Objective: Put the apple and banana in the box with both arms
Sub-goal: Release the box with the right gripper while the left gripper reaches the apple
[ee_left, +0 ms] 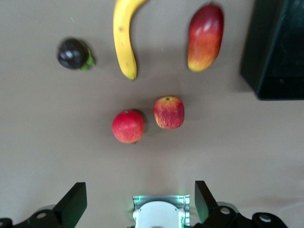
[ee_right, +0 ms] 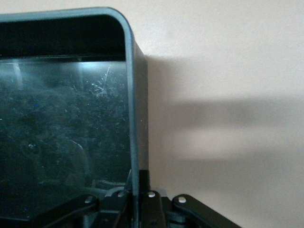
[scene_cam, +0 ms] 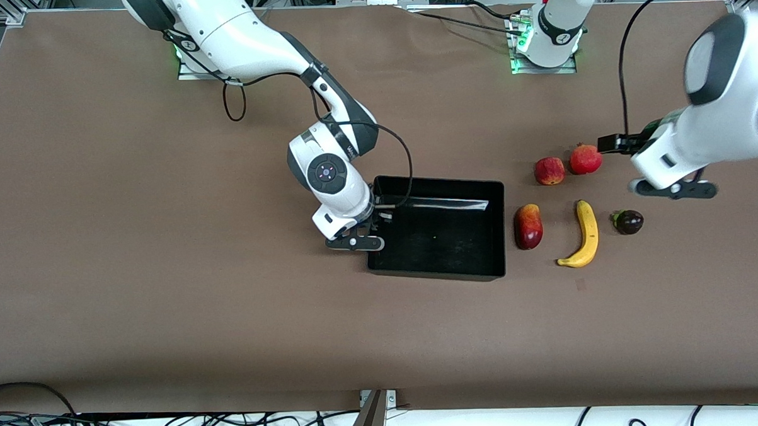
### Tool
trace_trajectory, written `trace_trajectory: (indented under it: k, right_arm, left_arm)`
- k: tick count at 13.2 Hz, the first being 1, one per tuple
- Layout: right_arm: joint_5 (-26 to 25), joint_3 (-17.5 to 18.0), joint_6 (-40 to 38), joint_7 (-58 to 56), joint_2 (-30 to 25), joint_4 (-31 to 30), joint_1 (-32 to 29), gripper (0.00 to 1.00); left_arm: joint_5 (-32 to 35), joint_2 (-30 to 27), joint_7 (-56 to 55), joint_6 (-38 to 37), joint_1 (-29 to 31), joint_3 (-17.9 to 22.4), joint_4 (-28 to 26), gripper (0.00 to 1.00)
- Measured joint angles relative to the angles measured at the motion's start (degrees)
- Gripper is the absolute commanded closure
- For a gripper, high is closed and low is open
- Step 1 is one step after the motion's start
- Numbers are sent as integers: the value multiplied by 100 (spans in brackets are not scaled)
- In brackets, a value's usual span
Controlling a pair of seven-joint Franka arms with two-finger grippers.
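My right arm reaches from frame's upper left to the middle, wrist pointing down, right gripper (scene_cam: 372, 233) low, fingers astride a thin wall and closed on it. My left arm enters from the right edge, left gripper (scene_cam: 671, 189) raised, fingers (ee_left: 73, 205) spread wide.

Matt brown surface (scene_cam: 167, 277), cloth-like, faintly creased. Glossy black plastic box (ee_right: 134, 95), its floor scuffed and scratched, rim straddled by the right gripper (scene_cam: 368, 229). Under the left gripper (ee_left: 137, 202): smooth waxy apple (ee_left: 169, 112), satin yellow banana (ee_left: 122, 42). Arms (scene_cam: 240, 35) in shiny white plastic shells.
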Motion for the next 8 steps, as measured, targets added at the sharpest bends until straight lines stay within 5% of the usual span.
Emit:
trace_trajectory:
  k: [1, 2, 3, 4, 8]
  right_arm:
    - [-43, -7, 17, 0, -1, 10, 38, 100]
    - [-88, -10, 18, -4, -1, 19, 57, 79]
    - [-106, -11, 18, -6, 0, 22, 62, 45]
    - [-106, -16, 32, -8, 3, 22, 63, 0]
    - [-107, -153, -42, -20, -57, 178, 19, 0]
  left_arm:
    - [0, 73, 0, 332, 2, 0, -292, 0]
    - [0, 86, -3, 903, 4, 0, -727, 0]
    - [0, 46, -6, 1605, 10, 1, -1276, 0]
    - [0, -31, -30, 2333, 16, 2, -1879, 0]
    - [0, -330, -460, 4632, 11, -166, -3736, 0]
